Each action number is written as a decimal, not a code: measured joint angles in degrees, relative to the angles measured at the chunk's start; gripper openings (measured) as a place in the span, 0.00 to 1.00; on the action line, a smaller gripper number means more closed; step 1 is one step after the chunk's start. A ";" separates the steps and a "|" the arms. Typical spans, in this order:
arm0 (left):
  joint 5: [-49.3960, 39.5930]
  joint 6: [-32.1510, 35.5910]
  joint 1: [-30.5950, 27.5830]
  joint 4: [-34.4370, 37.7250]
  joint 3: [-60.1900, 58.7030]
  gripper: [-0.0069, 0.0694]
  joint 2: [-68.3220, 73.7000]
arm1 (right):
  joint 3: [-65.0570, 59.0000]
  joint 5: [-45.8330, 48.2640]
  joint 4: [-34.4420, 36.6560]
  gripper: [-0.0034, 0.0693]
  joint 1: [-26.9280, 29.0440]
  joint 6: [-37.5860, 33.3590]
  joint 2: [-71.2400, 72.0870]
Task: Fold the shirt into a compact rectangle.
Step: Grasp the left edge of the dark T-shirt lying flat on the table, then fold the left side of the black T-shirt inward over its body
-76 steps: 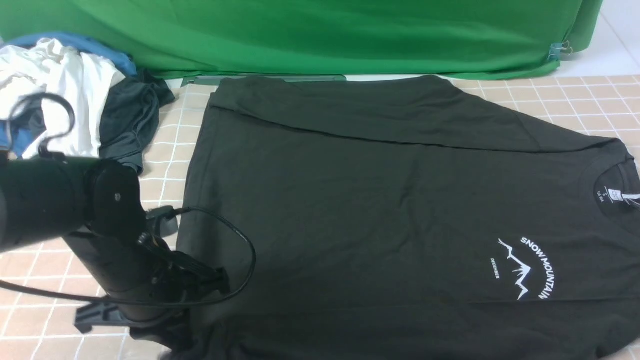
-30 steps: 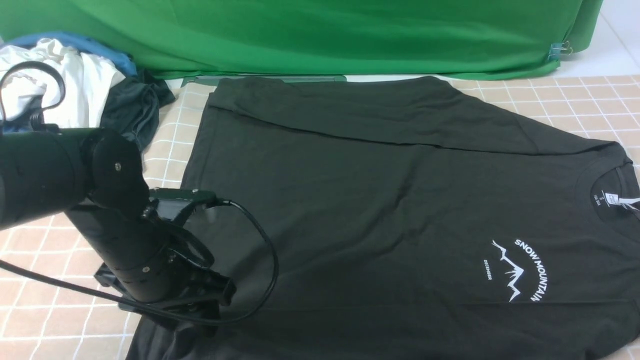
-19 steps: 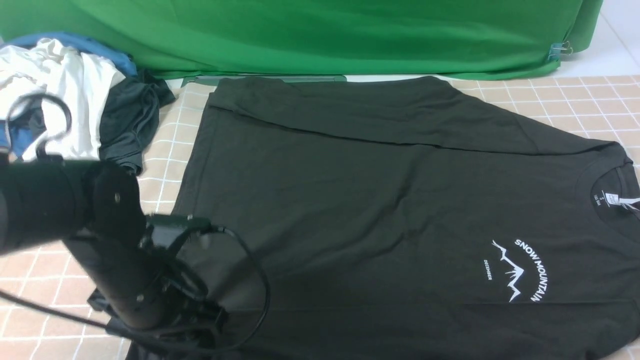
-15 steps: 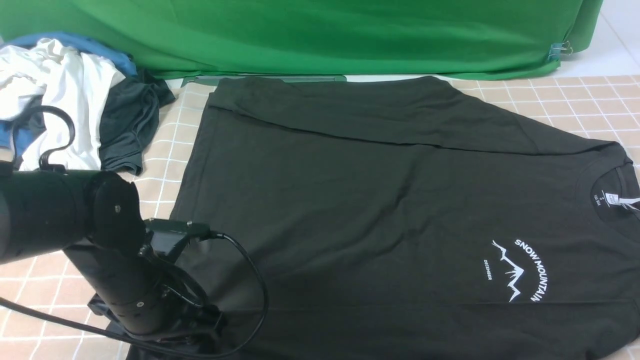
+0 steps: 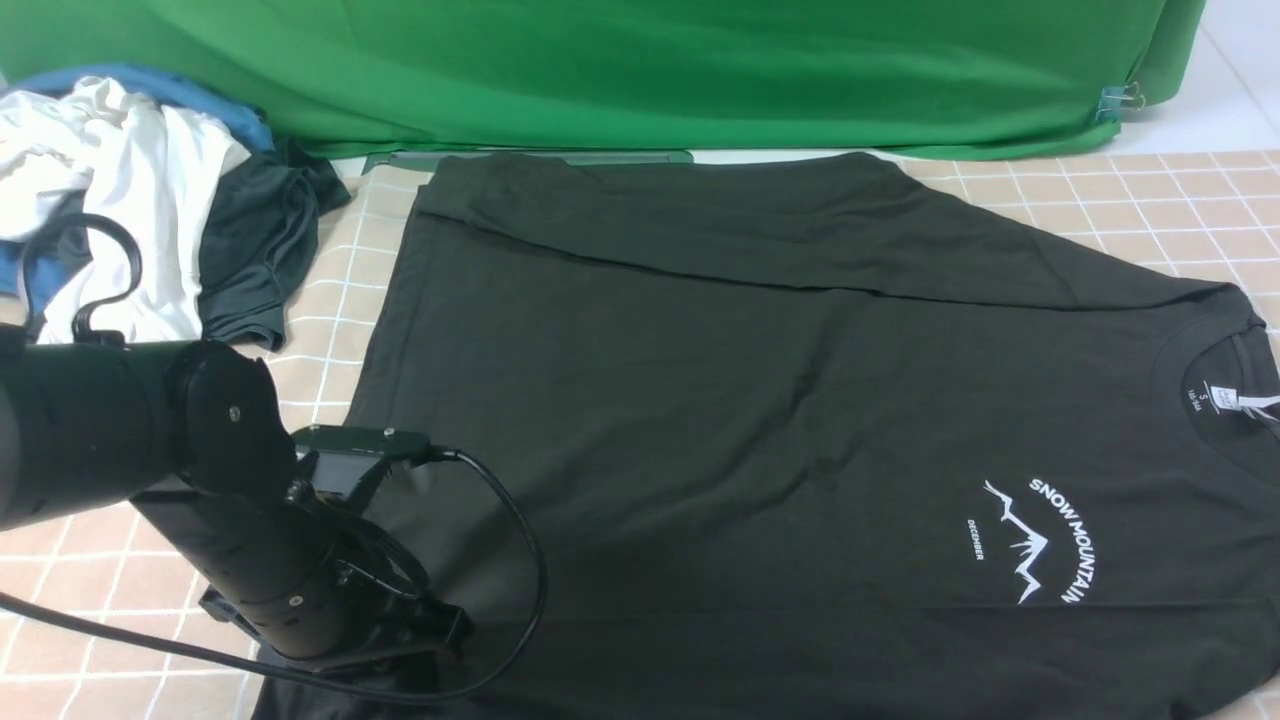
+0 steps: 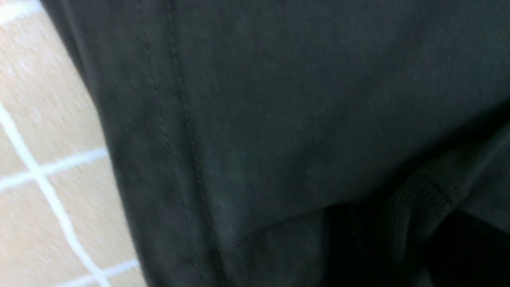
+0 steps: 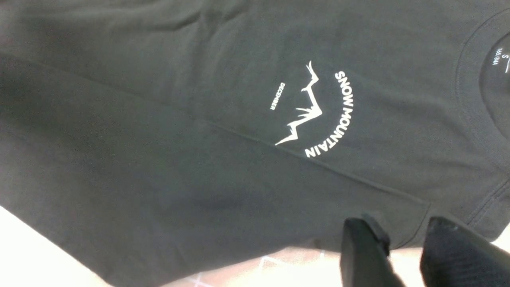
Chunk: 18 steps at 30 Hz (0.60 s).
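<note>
The black shirt (image 5: 760, 400) lies flat on the table, collar and white neck label (image 5: 1215, 400) at the right, hem at the left, its far edge folded inward. The white chest print (image 5: 1040, 540) faces up. My left gripper (image 6: 410, 243) is down on the near-left hem corner. Its fingers are lost in shadow, with a ridge of shirt (image 6: 279, 99) cloth between the dark shapes. In the front view the left arm's wrist (image 5: 300, 590) covers that corner. My right gripper (image 7: 400, 227) hovers open over the shirt's (image 7: 199, 159) near sleeve edge, holding nothing. The right arm is outside the front view.
A pile of clothes sits at the back left: a white garment (image 5: 130, 180), a dark garment (image 5: 260, 240) and blue cloth (image 5: 200, 95). A green backdrop (image 5: 640, 70) hangs behind. The checked tablecloth (image 5: 1150, 190) shows around the shirt. The left arm's cable (image 5: 520, 560) loops over the shirt.
My left arm has dropped toward the table's near edge over the hem corner, then eased back slightly right. The shirt's near part has shifted slightly left.
</note>
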<state>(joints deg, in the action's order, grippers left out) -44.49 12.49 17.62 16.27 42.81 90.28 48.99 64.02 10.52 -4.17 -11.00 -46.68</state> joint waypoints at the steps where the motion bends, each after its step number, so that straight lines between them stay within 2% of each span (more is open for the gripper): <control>1: -1.04 0.00 0.00 0.64 0.00 0.34 0.00 | 0.00 0.00 0.00 0.37 0.00 0.00 0.00; 3: -2.73 0.14 0.00 1.25 0.00 0.21 0.00 | 0.00 0.00 0.00 0.37 0.00 0.00 0.00; 5: -3.54 0.14 0.00 1.67 0.00 0.16 -0.06 | 0.00 0.00 0.00 0.37 0.00 0.00 0.00; 10: -5.41 -1.30 0.00 2.03 1.55 0.14 -2.15 | 0.00 0.00 0.00 0.37 0.00 0.00 0.00; 13: -9.60 -2.47 0.00 2.08 4.86 0.14 -4.88 | 0.00 0.00 0.00 0.37 0.00 0.00 0.00; 18: -11.45 -3.53 0.00 1.63 10.36 0.14 -6.49 | 0.00 -0.11 0.00 0.37 0.00 0.00 0.00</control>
<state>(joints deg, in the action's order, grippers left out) -55.94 8.95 17.62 17.90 53.17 83.79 48.99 63.91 10.52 -4.17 -11.00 -46.68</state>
